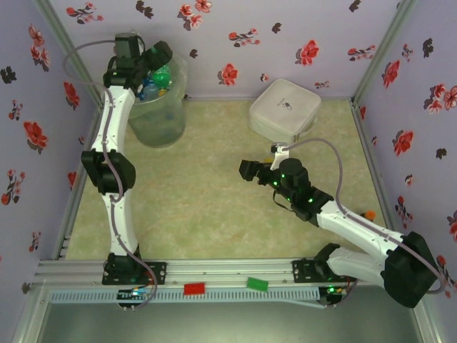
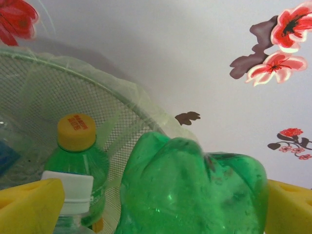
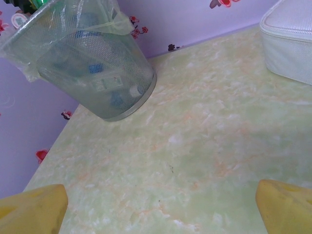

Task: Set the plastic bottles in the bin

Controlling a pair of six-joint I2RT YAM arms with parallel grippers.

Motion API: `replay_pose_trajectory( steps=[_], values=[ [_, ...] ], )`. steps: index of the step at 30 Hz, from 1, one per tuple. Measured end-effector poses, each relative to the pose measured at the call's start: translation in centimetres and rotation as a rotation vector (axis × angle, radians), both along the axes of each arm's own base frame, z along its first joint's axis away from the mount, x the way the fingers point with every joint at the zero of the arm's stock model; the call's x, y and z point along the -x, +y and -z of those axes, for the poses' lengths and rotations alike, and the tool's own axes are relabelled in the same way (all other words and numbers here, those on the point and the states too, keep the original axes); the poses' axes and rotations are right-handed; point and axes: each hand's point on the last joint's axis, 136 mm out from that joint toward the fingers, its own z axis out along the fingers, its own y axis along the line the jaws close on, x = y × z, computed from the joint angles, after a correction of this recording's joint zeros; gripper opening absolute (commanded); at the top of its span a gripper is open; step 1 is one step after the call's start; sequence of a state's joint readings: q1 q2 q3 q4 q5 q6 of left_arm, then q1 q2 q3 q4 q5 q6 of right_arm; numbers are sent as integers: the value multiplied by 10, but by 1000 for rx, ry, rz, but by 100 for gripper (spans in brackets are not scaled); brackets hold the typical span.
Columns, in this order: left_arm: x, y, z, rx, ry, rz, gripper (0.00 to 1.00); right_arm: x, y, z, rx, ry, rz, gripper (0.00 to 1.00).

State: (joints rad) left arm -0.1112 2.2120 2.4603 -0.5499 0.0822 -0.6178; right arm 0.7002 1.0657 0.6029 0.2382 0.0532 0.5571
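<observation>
Lavender walls printed with red flowers close round a pale green marbled table (image 1: 214, 207). From above, the left arm (image 1: 114, 121) covers much of the bin (image 1: 158, 118) in the far left corner. The plastic bottles (image 1: 161, 77) heaped at its mouth show only as green and blue scraps. Through the bin's mesh wall, the right wrist camera gives further bottles as blurred blue-and-white shapes.

The left gripper (image 1: 157, 63) hangs over the bin's mouth, its yellow pads (image 2: 29, 204) spread wide. A green bottle (image 2: 195, 190) lies between them, clear of one pad. Whether it touches the other I cannot tell. Below it inside the bin are a yellow-capped green bottle (image 2: 76, 146) and a white-capped clear bottle (image 2: 68, 187), cut off at the frame's edge.

The right gripper (image 1: 248, 171), well right of the bin over bare table, is spread wide and holds nothing. A white box (image 1: 284, 108) right of the bin is cropped in the right wrist view.
</observation>
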Motion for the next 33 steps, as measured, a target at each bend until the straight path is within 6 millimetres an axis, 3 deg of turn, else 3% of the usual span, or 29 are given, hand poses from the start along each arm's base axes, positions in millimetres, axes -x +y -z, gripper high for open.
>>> replay_pose_trajectory(
  steps=[7, 17, 20, 24, 29, 33],
  values=[
    [16, 11, -11, -69, -6, -28, 100, -2, -4, 3, 20, 1, 19, 100],
    [78, 15, -88, -91, -150, -8, 100, -1, -9, 12, 52, 26, 40, 100],
    [90, 10, -98, -74, -181, 18, 100, -1, -9, 13, 53, 28, 40, 100],
    [97, -8, -90, -17, -181, 88, 100, -1, -9, 14, 56, 31, 40, 100],
    [105, -55, -58, 36, -139, 209, 100, -1, -9, 14, 57, 32, 40, 100],
    [108, -83, -53, 80, -136, 281, 100, -1, -9, 14, 58, 33, 40, 100]
  ],
)
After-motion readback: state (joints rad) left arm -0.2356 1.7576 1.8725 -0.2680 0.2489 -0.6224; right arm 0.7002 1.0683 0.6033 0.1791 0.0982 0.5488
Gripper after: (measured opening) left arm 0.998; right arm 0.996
